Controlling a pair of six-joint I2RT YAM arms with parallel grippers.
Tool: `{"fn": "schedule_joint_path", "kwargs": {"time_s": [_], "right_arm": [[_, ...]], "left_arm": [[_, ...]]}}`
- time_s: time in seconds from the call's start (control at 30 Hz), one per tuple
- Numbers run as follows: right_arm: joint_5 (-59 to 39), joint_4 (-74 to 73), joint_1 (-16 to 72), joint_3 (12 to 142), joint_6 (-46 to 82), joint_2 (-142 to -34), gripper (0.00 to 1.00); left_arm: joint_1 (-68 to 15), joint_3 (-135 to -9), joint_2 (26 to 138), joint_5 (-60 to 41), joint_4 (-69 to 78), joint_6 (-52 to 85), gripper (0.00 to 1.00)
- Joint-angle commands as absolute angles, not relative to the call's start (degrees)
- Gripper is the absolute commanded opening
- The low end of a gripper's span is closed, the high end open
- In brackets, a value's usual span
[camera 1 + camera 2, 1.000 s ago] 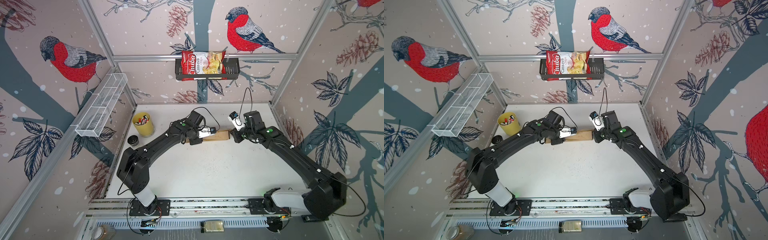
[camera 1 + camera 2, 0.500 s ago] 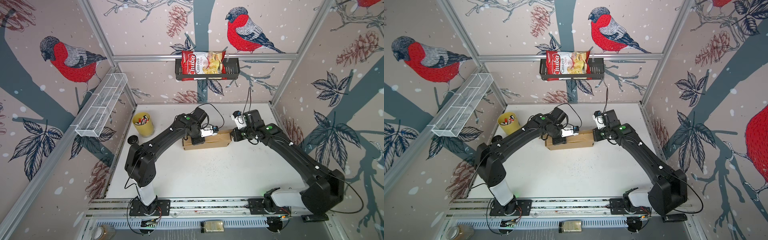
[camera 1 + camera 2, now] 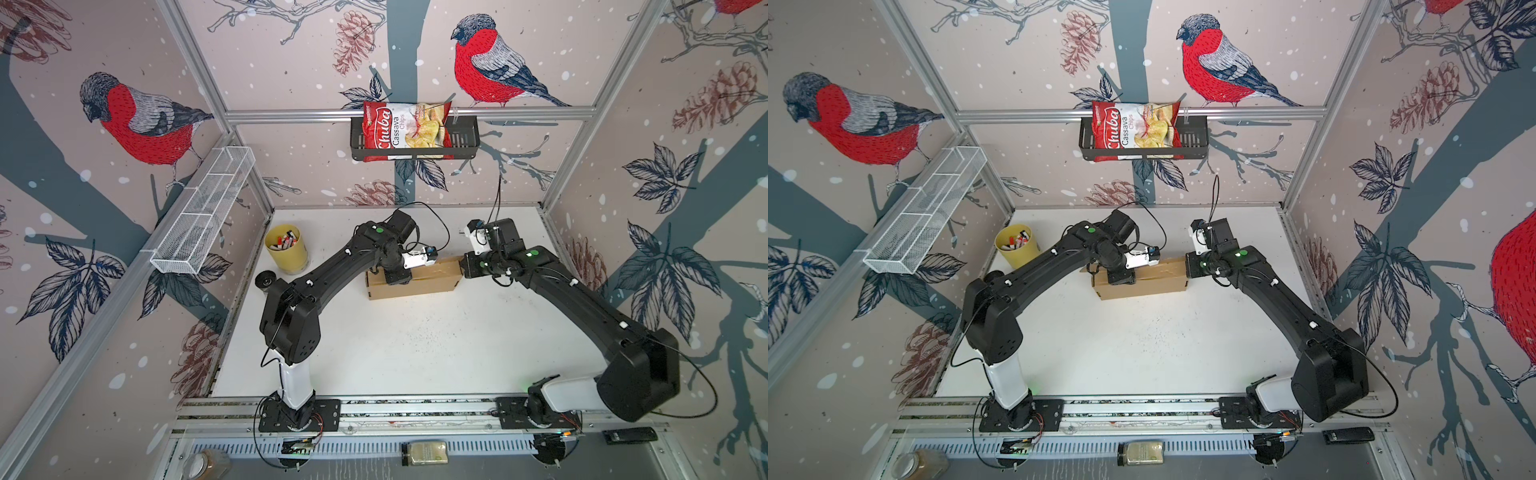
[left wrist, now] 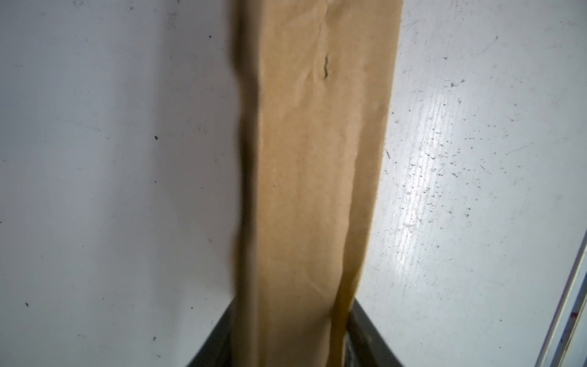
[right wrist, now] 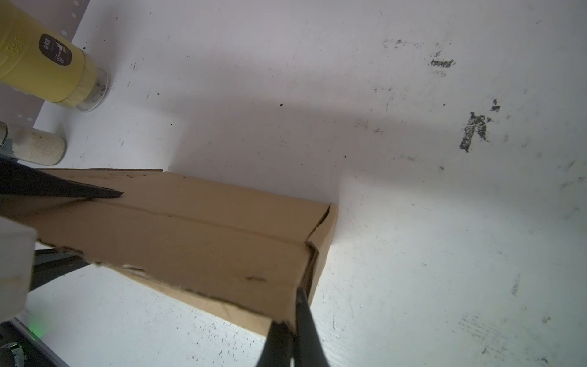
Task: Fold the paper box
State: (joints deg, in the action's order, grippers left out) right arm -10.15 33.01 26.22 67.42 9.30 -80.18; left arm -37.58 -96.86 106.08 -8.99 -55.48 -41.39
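The paper box (image 3: pixel 428 280) (image 3: pixel 1154 282) is a plain brown cardboard mailer resting on the white table at the back middle in both top views. My left gripper (image 3: pixel 397 277) (image 4: pixel 287 333) comes down over its top near the left end. In the left wrist view a blurred cardboard panel (image 4: pixel 317 159) runs between the two dark fingers (image 4: pixel 212 346); a thin gap shows beside one finger, so a grip is unclear. My right gripper (image 3: pixel 462 266) (image 5: pixel 293 317) is shut, its tips against the box's (image 5: pixel 190 228) right end corner.
A yellow cup of pens (image 3: pixel 286 249) (image 5: pixel 47 63) and a small jar (image 3: pixel 266 280) (image 5: pixel 38 146) stand at the back left of the table. A white wire basket (image 3: pixel 203 212) hangs on the left wall. A black basket holding a chips bag (image 3: pixel 411 133) hangs on the back wall.
The box has turned from a thin edge-on strip held up between both grippers to resting on the table with its broad side showing. The left gripper's jaws have widened slightly.
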Motion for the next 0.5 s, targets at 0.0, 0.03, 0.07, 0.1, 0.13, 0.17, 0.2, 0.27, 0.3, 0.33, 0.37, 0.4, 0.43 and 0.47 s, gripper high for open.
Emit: {"fn": "schedule_joint_path", "kwargs": {"time_s": [0.0,0.03,0.07,0.1,0.13,0.17,0.2,0.27,0.3,0.33,0.37,0.4,0.43,0.47], "right_arm": [[-10.2,35.7,26.4,67.7,9.6,-81.1,0.00],[-10.2,35.8,26.5,67.9,9.5,-81.2,0.00],[-10.1,36.2,26.5,68.2,9.3,-81.4,0.00],[-10.0,36.4,26.5,68.5,9.1,-81.5,0.00],[-9.9,36.5,26.5,68.6,9.0,-81.6,0.00],[-9.8,36.7,26.5,68.8,8.7,-81.5,0.00],[-9.7,36.9,26.5,68.9,8.5,-81.6,0.00],[-9.5,37.1,26.5,69.3,8.3,-81.7,0.00],[-9.4,37.2,26.5,69.3,8.2,-81.8,0.00],[-9.3,37.3,26.5,69.5,8.1,-81.8,0.00],[-9.4,37.4,26.5,69.7,8.0,-81.9,0.00],[-9.4,37.4,26.5,69.7,7.9,-82.1,0.00],[-9.4,37.6,26.5,69.8,7.8,-82.2,0.00],[-9.3,37.7,26.5,69.9,7.7,-82.4,0.00]], "left_arm": [[-37.5,-97.3,107.0,-9.5,-54.8,-40.2,0.49],[-37.5,-97.6,107.0,-9.0,-54.7,-40.1,0.52],[-37.5,-97.8,107.0,-8.3,-54.4,-39.8,0.57],[-37.4,-98.1,106.8,-7.6,-54.2,-39.5,0.61],[-37.4,-98.4,106.6,-7.1,-54.0,-39.3,0.64],[-37.4,-98.5,106.4,-6.7,-53.7,-39.1,0.67],[-37.4,-98.7,106.0,-6.3,-53.4,-38.9,0.70],[-37.3,-98.7,105.1,-5.6,-52.7,-38.4,0.76],[-37.3,-98.8,104.7,-5.5,-52.6,-38.2,0.81],[-37.3,-98.8,104.1,-5.5,-52.2,-38.0,0.88],[-37.3,-98.7,103.4,-5.5,-52.0,-37.9,0.91],[-37.3,-98.5,102.7,-5.8,-51.7,-37.6,0.94],[-37.4,-98.1,101.6,-5.9,-51.0,-37.3,0.96],[-37.3,-97.4,100.3,-5.8,-50.2,-36.8,0.96]]}}
